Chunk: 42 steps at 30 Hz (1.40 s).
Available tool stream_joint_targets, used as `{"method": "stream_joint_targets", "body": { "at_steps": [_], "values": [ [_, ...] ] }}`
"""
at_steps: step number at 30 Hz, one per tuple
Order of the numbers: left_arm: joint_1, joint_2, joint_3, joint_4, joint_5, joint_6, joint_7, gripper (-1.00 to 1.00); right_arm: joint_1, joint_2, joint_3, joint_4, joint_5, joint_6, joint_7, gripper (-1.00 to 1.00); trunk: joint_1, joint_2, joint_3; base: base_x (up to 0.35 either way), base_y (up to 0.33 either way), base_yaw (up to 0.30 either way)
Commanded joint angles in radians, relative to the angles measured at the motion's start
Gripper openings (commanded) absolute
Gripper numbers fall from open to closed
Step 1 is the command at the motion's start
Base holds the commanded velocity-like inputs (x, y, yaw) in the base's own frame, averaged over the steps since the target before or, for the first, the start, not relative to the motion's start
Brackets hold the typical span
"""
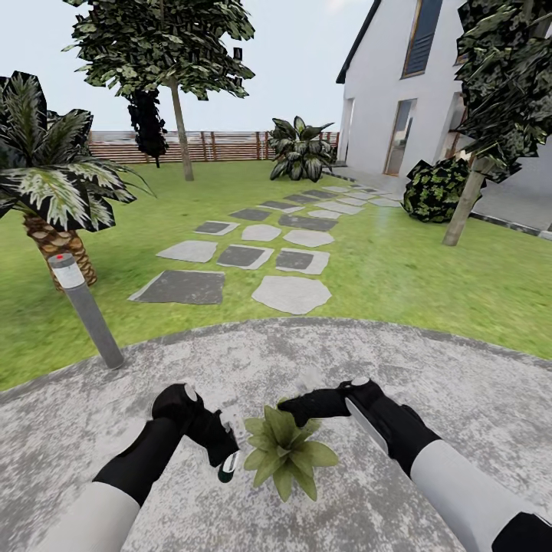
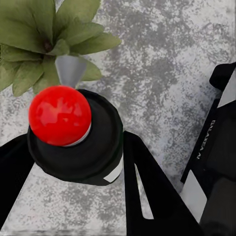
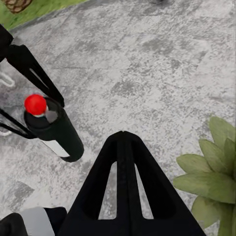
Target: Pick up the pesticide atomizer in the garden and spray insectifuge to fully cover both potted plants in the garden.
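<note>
From the head camera we see the grey paved patio (image 1: 429, 368) with the lawn (image 1: 429, 261) beyond it and stepping stones (image 1: 291, 294) running toward a white house (image 1: 399, 84). A grey bollard lamp (image 1: 86, 307) leans at the patio's left edge, in front of a palm (image 1: 54, 184). Low in the middle sits one potted plant (image 1: 285, 452), a rosette of pointed green leaves; its pot is hidden under them. Our left gripper (image 1: 227, 448) is closed around the pesticide atomizer (image 1: 228, 464), a slim dark bottle just beside the plant. Our right gripper (image 1: 295, 410) hovers just above the leaves.

From the left wrist, the atomizer (image 2: 78, 147) stands clamped between the black fingers (image 2: 147, 191), red dot on top, its pale nozzle aimed at the plant (image 2: 44, 44); a strip of white label shows.

From the right wrist, the atomizer (image 3: 56, 130) appears dark with a white label and red dot, and the plant (image 3: 211, 177) lies nearby. Our right fingers (image 3: 125, 191) meet at a point, seemingly closed with nothing between them, though the angle leaves some doubt.
</note>
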Motion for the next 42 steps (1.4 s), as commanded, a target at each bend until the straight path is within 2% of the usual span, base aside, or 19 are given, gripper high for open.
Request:
{"method": "stream_joint_targets", "body": {
  "at_steps": [1,4,5,7,10,13,27,29,33,42],
  "values": [
    [-0.001,-0.007,-0.008,-0.001,-0.034,0.012,-0.005,-1.00,-0.001,-0.001,0.003,-0.015,-0.010,0.008,-0.002,-1.00,0.000,-0.001,-0.001,0.000,0.000,0.000],
    [-0.001,-0.037,-0.013,-0.001,-0.112,0.013,-0.006,-1.00,-0.001,0.001,0.006,-0.028,-0.010,0.010,-0.002,-1.00,0.000,-0.001,-0.001,0.000,0.000,0.000],
    [-0.001,-0.051,-0.013,-0.001,-0.146,0.013,-0.007,-1.00,-0.001,0.008,0.010,-0.030,-0.010,0.010,-0.001,-1.00,0.000,-0.001,-0.001,0.000,0.000,0.000],
    [-0.001,-0.076,-0.014,-0.001,-0.190,0.013,-0.019,-1.00,-0.001,0.029,0.024,-0.031,-0.010,0.010,-0.001,-1.00,0.000,-0.001,-0.001,0.000,0.000,0.000],
    [-0.002,-0.090,-0.014,-0.001,-0.230,0.013,-0.035,-1.00,-0.001,0.039,0.048,-0.031,-0.009,0.011,-0.001,-1.00,0.000,-0.001,-0.001,0.000,0.000,0.000],
    [-0.011,-0.093,-0.014,-0.001,-0.241,0.013,-0.040,-1.00,-0.001,0.042,0.059,-0.032,-0.009,0.011,-0.001,-1.00,0.000,-0.001,-0.001,0.000,0.000,0.000],
    [-0.059,-0.094,-0.013,0.001,-0.244,0.014,-0.042,-1.00,-0.001,0.042,0.062,-0.032,-0.009,0.013,-0.001,-1.00,0.000,-0.001,-0.001,0.000,0.000,0.000],
    [-0.059,-0.094,-0.013,0.012,-0.251,0.019,-0.042,-1.00,-0.001,0.042,0.062,-0.033,-0.008,0.013,-0.001,-1.00,0.000,-0.001,-0.001,0.000,0.000,0.000],
    [-0.060,-0.095,-0.013,0.032,-0.293,0.029,-0.042,-1.00,-0.001,0.042,0.062,-0.033,-0.009,0.014,-0.001,-1.00,0.000,-0.001,-0.001,0.000,0.000,0.000],
    [-0.060,-0.124,-0.014,0.034,-0.317,0.030,-0.043,-1.00,0.000,0.042,0.062,-0.033,-0.008,0.014,-0.001,-1.00,0.000,-0.001,-0.001,0.000,0.000,0.000]
  ]
}}
